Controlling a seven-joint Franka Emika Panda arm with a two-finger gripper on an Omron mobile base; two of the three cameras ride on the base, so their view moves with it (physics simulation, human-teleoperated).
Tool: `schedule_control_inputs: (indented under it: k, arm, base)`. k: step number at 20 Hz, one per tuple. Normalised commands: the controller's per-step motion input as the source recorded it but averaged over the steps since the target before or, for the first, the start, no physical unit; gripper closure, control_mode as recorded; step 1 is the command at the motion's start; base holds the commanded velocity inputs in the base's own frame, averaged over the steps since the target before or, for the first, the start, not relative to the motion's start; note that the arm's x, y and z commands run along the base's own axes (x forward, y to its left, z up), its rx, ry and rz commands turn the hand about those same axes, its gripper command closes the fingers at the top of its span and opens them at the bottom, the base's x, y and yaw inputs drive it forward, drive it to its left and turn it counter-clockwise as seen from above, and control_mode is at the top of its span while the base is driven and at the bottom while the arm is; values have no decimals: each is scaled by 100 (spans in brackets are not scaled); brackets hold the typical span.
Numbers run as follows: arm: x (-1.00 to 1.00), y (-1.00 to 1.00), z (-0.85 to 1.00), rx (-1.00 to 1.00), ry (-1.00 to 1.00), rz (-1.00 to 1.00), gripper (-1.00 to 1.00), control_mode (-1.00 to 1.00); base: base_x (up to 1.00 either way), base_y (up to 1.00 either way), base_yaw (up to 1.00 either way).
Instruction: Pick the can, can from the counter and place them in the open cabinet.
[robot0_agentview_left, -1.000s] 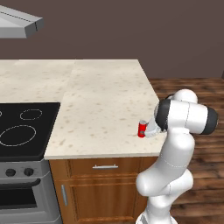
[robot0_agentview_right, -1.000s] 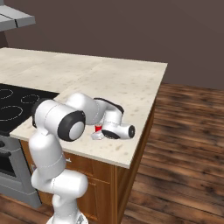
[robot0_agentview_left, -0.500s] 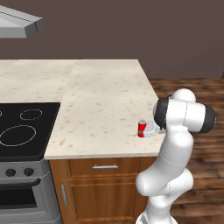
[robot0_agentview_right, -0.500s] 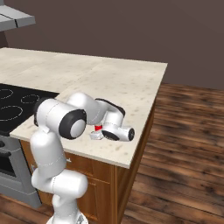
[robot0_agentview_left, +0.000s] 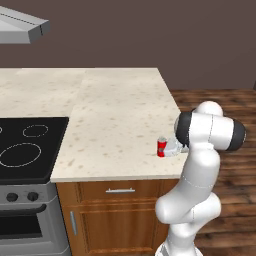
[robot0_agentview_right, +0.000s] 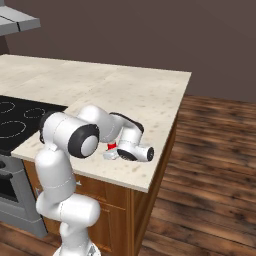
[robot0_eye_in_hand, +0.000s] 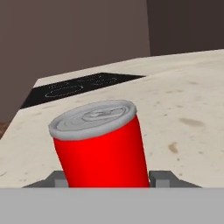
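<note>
A plain bright red soda can (robot0_agentview_left: 161, 147) with a silver top stands upright on the cream speckled stone bench (robot0_agentview_left: 110, 115), close to the front edge and toward the bench's right-hand corner as the left base view shows it. The white arm reaches low across the bench top, and the pincer (robot0_eye_in_hand: 110, 179) lies level with the can, one grey fingertip (robot0_eye_in_hand: 162, 178) showing just beside each flank of it in the hand view. Both tips sit right against the can's lower sides, so the pincer appears to be pinching the can, though the contact itself is cut off at the bottom of that view. In the right base view the can (robot0_agentview_right: 112, 146) peeks out as a small red patch between the forearm and the wrist. A black stovetop (robot0_agentview_left: 27, 147) lies to the left, well apart from the can, with a grey range hood (robot0_agentview_left: 22, 27) above it. Brown wooden drawers (robot0_agentview_left: 120, 190) with a silver handle sit under the bench, and a dark wood floor (robot0_agentview_right: 210, 165) spreads beyond.
</note>
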Motion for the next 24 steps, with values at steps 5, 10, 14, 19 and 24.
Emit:
schedule_control_inputs:
  k: [5, 10, 14, 19, 24]
  arm:
    - [-21, -10, 32, 8, 0, 0, 100, -100]
    - [-41, -20, 57, 4, -2, 0, 100, -100]
    - [-54, -27, 47, -1, -4, 0, 100, -100]
    - [-56, -30, 50, -11, -2, 1, 100, -100]
    - [-61, -19, 50, -6, 0, 0, 100, -100]
  base:
    - [0, 0, 0]
    - [0, 0, 0]
    - [0, 0, 0]
    - [0, 0, 0]
    - [0, 0, 0]
